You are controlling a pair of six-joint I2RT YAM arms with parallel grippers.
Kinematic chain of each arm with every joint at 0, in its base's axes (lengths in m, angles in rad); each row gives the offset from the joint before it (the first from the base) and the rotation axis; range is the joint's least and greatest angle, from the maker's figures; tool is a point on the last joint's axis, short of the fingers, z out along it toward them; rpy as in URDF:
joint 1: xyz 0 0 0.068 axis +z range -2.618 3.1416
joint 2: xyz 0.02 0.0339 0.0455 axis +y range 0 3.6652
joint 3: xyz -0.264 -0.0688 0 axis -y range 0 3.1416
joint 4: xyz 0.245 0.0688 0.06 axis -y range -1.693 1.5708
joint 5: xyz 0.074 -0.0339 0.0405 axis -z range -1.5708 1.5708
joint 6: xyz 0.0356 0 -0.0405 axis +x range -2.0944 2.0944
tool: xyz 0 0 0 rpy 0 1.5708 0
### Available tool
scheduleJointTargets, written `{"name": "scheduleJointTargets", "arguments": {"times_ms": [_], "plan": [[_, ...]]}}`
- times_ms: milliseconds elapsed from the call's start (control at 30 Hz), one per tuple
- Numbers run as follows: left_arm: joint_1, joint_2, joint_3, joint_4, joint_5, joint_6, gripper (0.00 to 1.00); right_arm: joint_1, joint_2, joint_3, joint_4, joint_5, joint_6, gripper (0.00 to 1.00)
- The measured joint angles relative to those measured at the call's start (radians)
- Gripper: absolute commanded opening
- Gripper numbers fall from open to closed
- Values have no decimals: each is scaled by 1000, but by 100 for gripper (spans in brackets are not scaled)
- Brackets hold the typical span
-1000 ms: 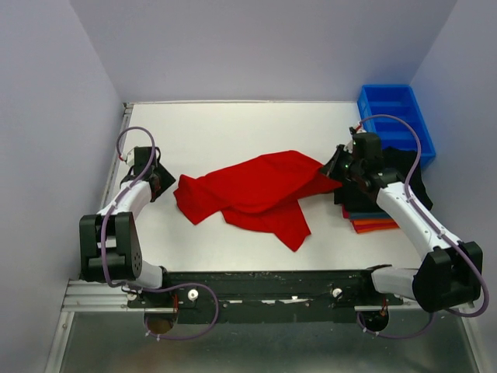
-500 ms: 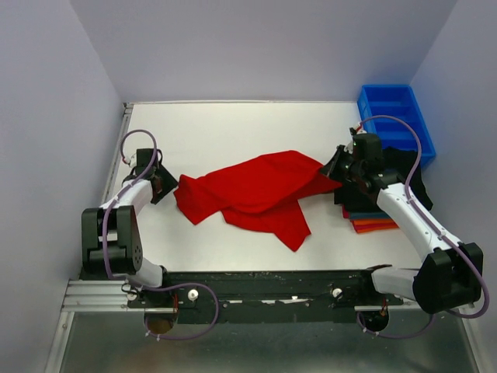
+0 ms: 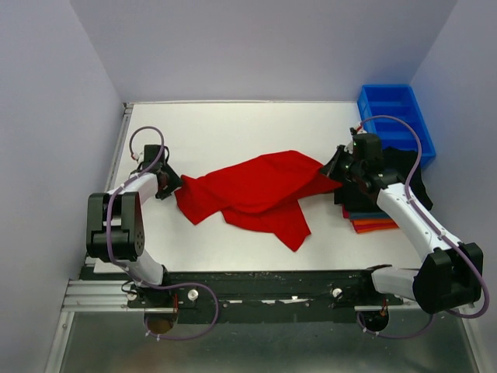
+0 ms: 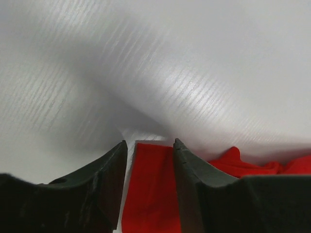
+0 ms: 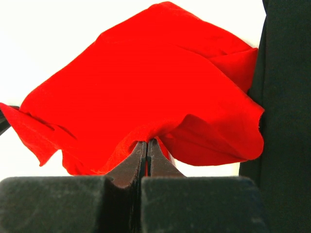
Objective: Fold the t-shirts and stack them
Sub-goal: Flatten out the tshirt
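Note:
A crumpled red t-shirt (image 3: pixel 256 193) lies across the middle of the white table. My right gripper (image 3: pixel 338 176) is shut on its right edge, and the cloth (image 5: pixel 146 92) drapes from the closed fingertips. My left gripper (image 3: pixel 174 185) is open at the shirt's left corner, and a strip of red cloth (image 4: pixel 151 189) lies between its two spread fingers (image 4: pixel 192 170). A stack of folded shirts (image 3: pixel 374 217), black on top with blue and orange edges below, sits under my right arm.
A blue plastic bin (image 3: pixel 394 116) stands at the far right corner. Grey walls close in the table on the left, back and right. The black shirt (image 5: pixel 286 111) fills the right side of the right wrist view.
My left gripper has moved right along the table until its fingers straddle the red shirt's left corner. The right arm and the shirt have not moved.

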Motion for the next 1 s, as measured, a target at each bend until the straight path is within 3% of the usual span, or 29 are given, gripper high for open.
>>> {"name": "scheduleJointTargets", "arguments": {"times_ms": [167,267,600,867,900,967,1000], "plan": [[-11,7,-26,70,12,-35,19,0,0,0,0,2,1,3],[-11,5,-37,91,21,-46,0,0,0,0,-1,2,1,3],[-14,-15,-40,60,27,-45,0,0,-3,0,-2,6,0,3],[-14,-227,-40,-64,-60,-32,0,0,-4,0,-3,13,0,3],[-14,-239,-40,-74,-67,-30,2,0,-4,0,-3,13,0,3],[-14,-251,-42,-92,-83,-26,36,0,-4,0,-3,13,1,3],[-14,-255,-50,-95,-89,-16,44,0,-4,0,-3,13,0,3]]}}
